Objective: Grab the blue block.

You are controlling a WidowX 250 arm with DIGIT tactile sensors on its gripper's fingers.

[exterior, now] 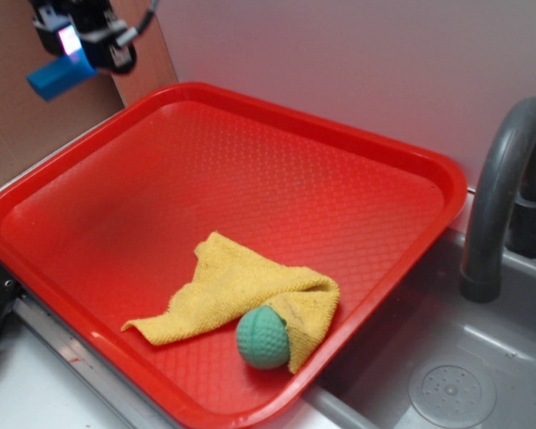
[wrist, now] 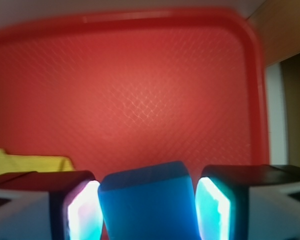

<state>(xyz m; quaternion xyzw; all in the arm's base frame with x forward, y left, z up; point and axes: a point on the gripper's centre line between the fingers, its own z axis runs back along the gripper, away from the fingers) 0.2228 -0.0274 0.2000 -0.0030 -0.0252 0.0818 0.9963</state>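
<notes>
The blue block (exterior: 58,76) hangs high in the air at the top left of the exterior view, above the far left corner of the red tray (exterior: 357,147). My gripper (exterior: 71,55) is shut on it. In the wrist view the blue block (wrist: 149,205) fills the gap between my two glowing fingers (wrist: 85,212), slightly tilted, with the gripper (wrist: 149,212) well above the tray floor (wrist: 140,95).
A yellow cloth (exterior: 237,290) lies crumpled in the tray's near part, with a green dimpled ball (exterior: 263,337) against it. A grey faucet (exterior: 500,197) and sink (exterior: 451,389) sit right of the tray. A brown board (exterior: 9,107) stands behind the gripper.
</notes>
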